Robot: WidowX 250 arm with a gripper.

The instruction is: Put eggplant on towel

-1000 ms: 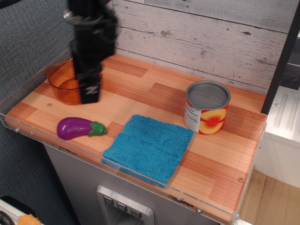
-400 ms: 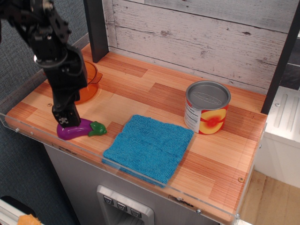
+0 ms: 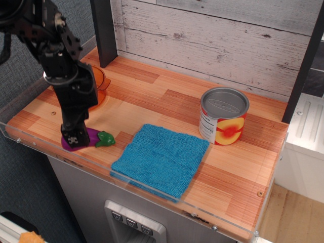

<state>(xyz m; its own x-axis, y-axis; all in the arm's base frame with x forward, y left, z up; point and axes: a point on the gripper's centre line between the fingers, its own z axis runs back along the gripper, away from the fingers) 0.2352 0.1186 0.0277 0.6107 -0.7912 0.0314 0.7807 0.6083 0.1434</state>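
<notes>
The purple eggplant (image 3: 93, 134) lies on the wooden table (image 3: 152, 101) near the front left edge, its green stem cap pointing right toward the towel. The blue towel (image 3: 161, 159) lies flat at the front middle, a short gap to the right of the stem. My gripper (image 3: 75, 137) is lowered onto the left part of the eggplant's body and covers it. Only one black finger (image 3: 76, 135) shows, in front of the eggplant, so the gap between the jaws is hidden.
An orange plastic bowl (image 3: 99, 84) sits behind my arm at the back left. A tin can (image 3: 224, 116) with a peach label stands at the right behind the towel. A clear acrylic lip (image 3: 152, 190) runs along the front edge. A black post (image 3: 104, 30) stands at the back.
My arm swung from over the orange bowl to the front left and came down onto the eggplant; since 0.4 s ago it dropped slightly lower. The eggplant and towel have not moved.
</notes>
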